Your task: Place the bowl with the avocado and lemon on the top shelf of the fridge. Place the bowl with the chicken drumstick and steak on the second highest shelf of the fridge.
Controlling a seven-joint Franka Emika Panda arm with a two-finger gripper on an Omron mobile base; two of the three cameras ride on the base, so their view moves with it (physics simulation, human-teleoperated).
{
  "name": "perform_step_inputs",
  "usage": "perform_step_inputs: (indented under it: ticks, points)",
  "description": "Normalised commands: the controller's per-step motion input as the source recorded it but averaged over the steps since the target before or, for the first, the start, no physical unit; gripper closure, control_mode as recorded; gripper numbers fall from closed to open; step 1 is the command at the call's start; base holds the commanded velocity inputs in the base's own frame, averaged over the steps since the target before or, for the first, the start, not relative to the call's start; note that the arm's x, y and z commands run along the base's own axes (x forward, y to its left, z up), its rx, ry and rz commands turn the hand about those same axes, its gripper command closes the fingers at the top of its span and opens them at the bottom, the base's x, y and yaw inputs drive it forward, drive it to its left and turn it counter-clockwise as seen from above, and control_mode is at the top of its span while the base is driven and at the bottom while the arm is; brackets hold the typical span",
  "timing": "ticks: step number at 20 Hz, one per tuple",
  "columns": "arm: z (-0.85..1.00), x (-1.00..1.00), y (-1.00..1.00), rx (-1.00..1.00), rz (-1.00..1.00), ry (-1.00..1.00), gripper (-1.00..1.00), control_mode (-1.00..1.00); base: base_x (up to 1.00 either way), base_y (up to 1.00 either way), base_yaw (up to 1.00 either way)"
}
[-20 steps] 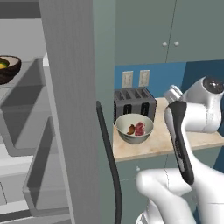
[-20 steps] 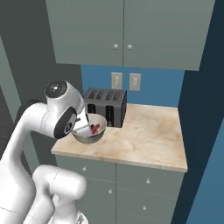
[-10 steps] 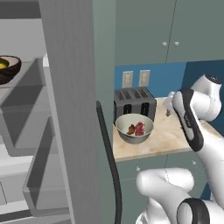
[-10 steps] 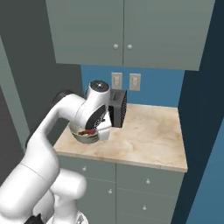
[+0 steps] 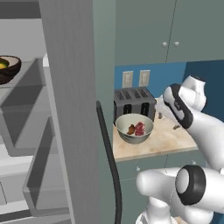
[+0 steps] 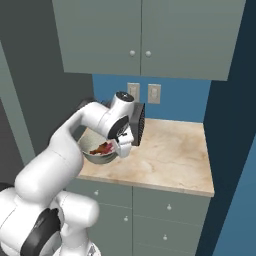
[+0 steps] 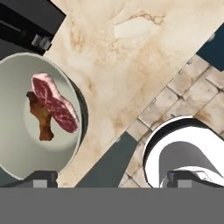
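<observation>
Counter (image 6: 170,155): your gripper (image 7: 109,177), jaws apart, has swung over beside the meat bowl (image 7: 17,148); wooden bowl (image 5: 8,68) already shelved.

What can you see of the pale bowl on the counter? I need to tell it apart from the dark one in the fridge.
The pale grey-cream bowl is round, smooth and ceramic-looking, with a thin rim and a deep, plain inside. It stands upright on the beige marbled counter, close to its fridge-side edge, just in front of the black toaster. Inside lie the red-pink marbled steak and, partly under it, the golden-brown chicken drumstick. In the hand view nothing grips the bowl.
</observation>
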Motion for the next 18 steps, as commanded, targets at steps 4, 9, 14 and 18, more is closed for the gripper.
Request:
perform_step_inputs:
  ticks: [4,9,14,18]
  points:
    - [-0.49,0.13,0.13,0.0,0.05,0.0,-1.0,-1.0,0.0,0.0,0.0]
    - [-0.38,0.03,0.19,0.0,0.02,-0.01,-1.0,-1.0,0.0,0.0,0.0]
    - [-0.25,0.28,0.15,0.0,0.0,-0.02,-1.0,-1.0,0.0,0.0,0.0]
    - [-0.15,0.18,0.0,0.0,0.0,0.0,-1.0,-1.0,0.0,0.0,0.0]
